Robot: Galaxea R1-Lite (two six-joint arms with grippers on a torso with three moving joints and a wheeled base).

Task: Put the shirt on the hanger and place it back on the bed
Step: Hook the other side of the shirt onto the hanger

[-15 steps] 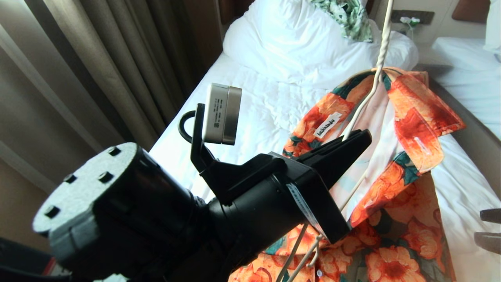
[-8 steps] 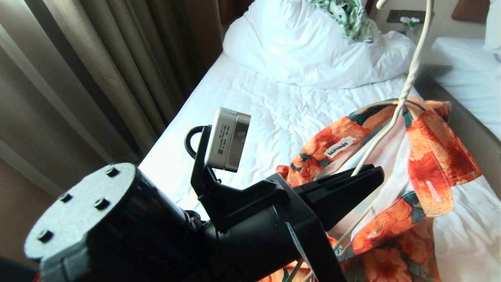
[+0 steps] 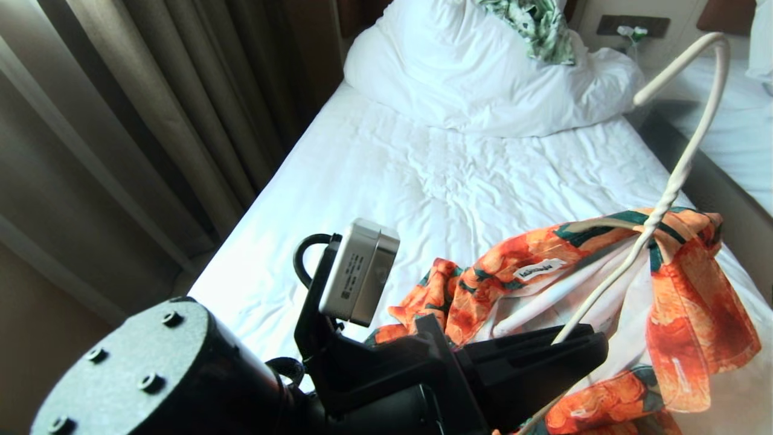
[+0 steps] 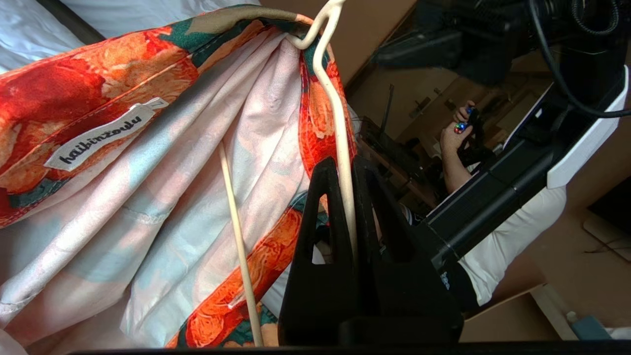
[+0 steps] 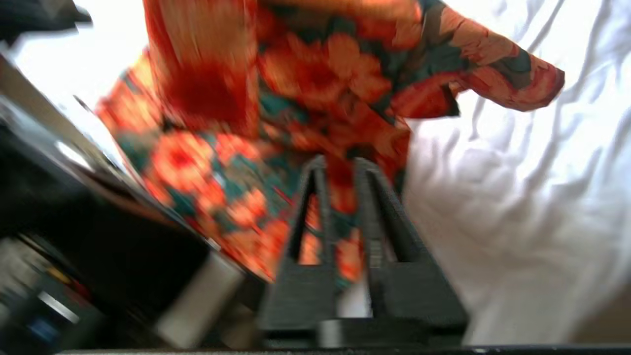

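Presently catalogued, item by item.

Left gripper (image 4: 345, 170): low in the head view, in the foreground, over the near end of the bed (image 3: 362, 181). Its two black fingers are clamped tight on one wire arm of the hanger (image 4: 340, 133).

Hanger: thin cream-white wire. Its twisted neck rises out of the shirt's collar, and its curved hook arches toward the far right of the head view, above the gap between the two beds.

Shirt (image 3: 682, 314): orange flowers on dark green, pale on the inside. It is draped over the hanger, with the collar gathered at the neck of the wire and the white neck label (image 4: 98, 135) facing up. The cloth sags onto the white sheet at the near right part of the bed.

Right gripper (image 5: 337, 170): seen only in its own wrist view, which is blurred. It is beside the flowered cloth, with a narrow gap between the fingers; whether it pinches fabric cannot be told.

Bed, further contents: a bunched white duvet (image 3: 471, 72) at the head end and a green-and-white leaf-print garment (image 3: 537, 27) on top of it.

Person (image 4: 456, 148): in the left wrist view, in the background, with a forearm raised and a hand on a small controller.
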